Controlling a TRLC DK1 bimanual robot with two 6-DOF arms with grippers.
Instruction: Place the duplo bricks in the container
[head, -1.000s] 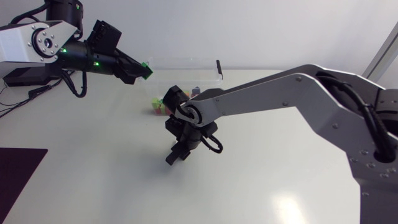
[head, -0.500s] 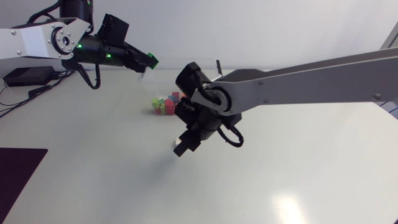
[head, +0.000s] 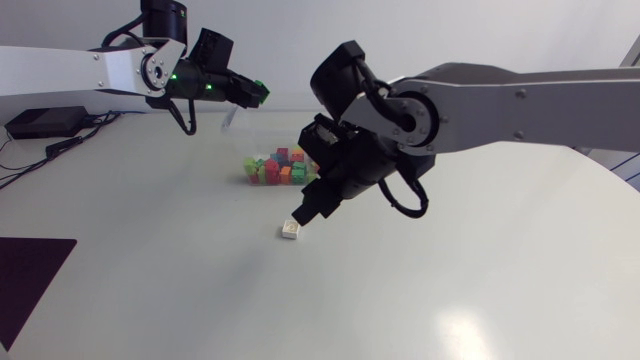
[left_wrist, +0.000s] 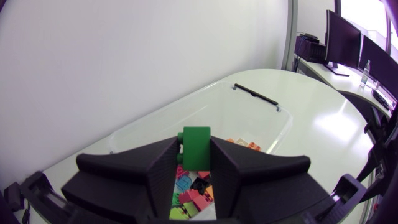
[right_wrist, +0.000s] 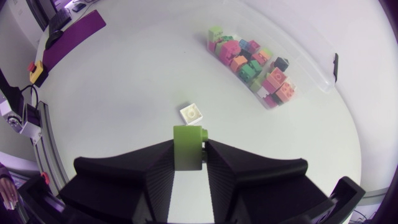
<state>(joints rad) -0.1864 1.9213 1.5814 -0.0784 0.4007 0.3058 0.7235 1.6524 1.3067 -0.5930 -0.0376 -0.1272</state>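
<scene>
My left gripper (head: 252, 95) hangs above the clear container (left_wrist: 261, 118), shut on a dark green brick (left_wrist: 196, 142) that stands upright between its fingers. Several coloured bricks (head: 280, 165) lie inside the container, under the left gripper (left_wrist: 194, 163). Raised over the table's middle, my right gripper (head: 304, 211) is shut on a lime green brick (right_wrist: 188, 142). A white brick (head: 291, 231) lies flat on the table just below and ahead of the right gripper (right_wrist: 188, 158). The same white brick (right_wrist: 192, 113) shows between that gripper and the container (right_wrist: 311, 68).
A dark purple mat (head: 25, 270) lies at the table's front left corner. A black strip (left_wrist: 256, 95) sits on the container's far rim. A black box with cables (head: 40, 122) rests at the back left.
My right arm has lifted off the table and swung back towards the container, uncovering the white brick. My left arm has moved right, carrying its green brick over the container.
</scene>
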